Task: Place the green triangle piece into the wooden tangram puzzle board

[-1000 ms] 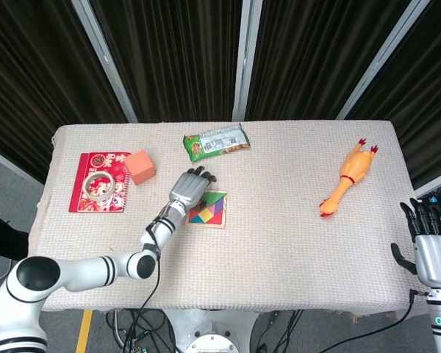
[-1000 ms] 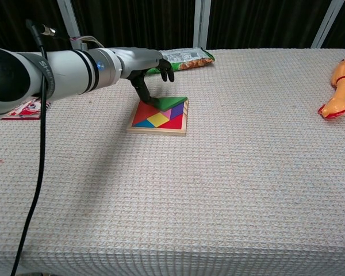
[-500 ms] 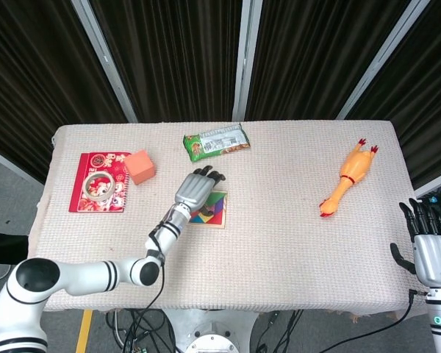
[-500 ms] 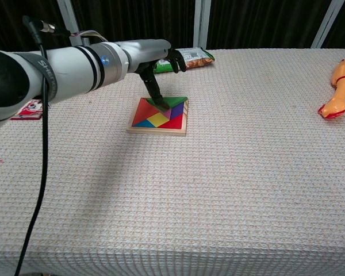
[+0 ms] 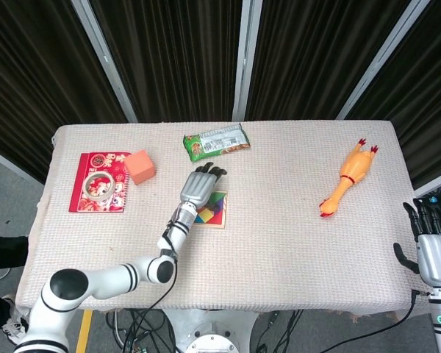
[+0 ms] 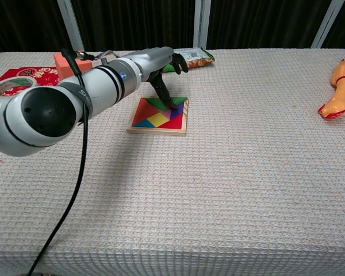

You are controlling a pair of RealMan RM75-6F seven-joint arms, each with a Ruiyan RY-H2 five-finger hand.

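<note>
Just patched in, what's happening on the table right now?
The left hand is over the wooden tangram puzzle board, with a fingertip pressing down on the green triangle piece at the board's far edge. The piece looks nearly seated among the other colored pieces. The right hand hangs off the table's right side, holding nothing.
</note>
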